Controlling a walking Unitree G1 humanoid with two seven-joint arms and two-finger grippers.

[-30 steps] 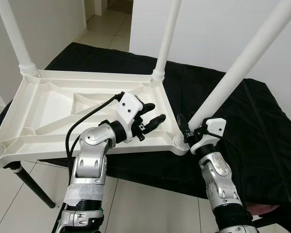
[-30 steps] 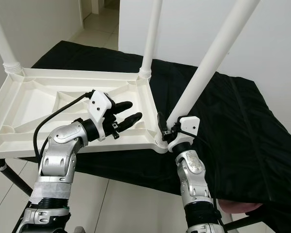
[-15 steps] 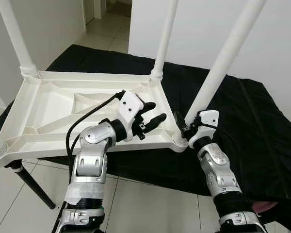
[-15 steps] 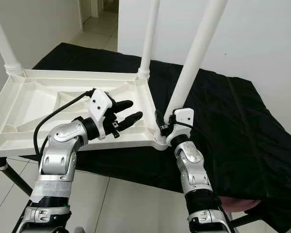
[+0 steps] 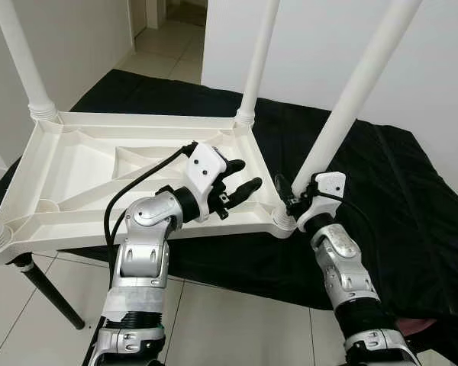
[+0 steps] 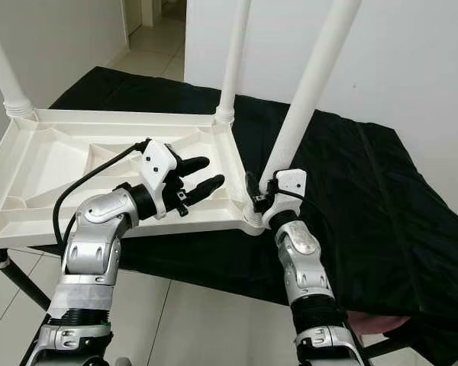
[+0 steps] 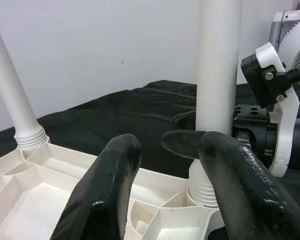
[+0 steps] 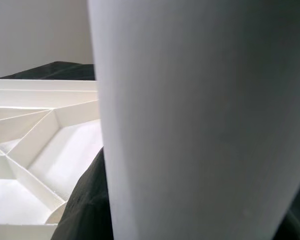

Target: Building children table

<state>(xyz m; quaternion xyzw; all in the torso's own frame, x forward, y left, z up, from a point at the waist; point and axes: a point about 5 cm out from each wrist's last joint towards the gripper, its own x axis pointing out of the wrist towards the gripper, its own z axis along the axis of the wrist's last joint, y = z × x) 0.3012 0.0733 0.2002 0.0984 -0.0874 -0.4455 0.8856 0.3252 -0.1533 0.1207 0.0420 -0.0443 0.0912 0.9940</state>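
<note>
Tabletop [image 5: 84, 164] lay upside down on black-draped counter [image 5: 382, 191], centre to 9 o'clock | right tool [image 5: 294, 204] gripped leaning leg [image 5: 351, 107] just above its 5 o'clock corner socket | left tool [image 5: 240, 177] hovered wide, holding nothing, over the 6 o'clock rim | advice: straighten leg upright before twisting, brace tabletop.

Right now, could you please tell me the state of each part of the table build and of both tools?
Tabletop: upside down on the black cloth.
Near right leg: in its corner socket, leaning right, not vertical.
Far right leg: upright in its socket.
Far left leg: upright in its socket.
Right tool: shut on the near right leg's base.
Left tool: open, over the tabletop, holding nothing.
</note>
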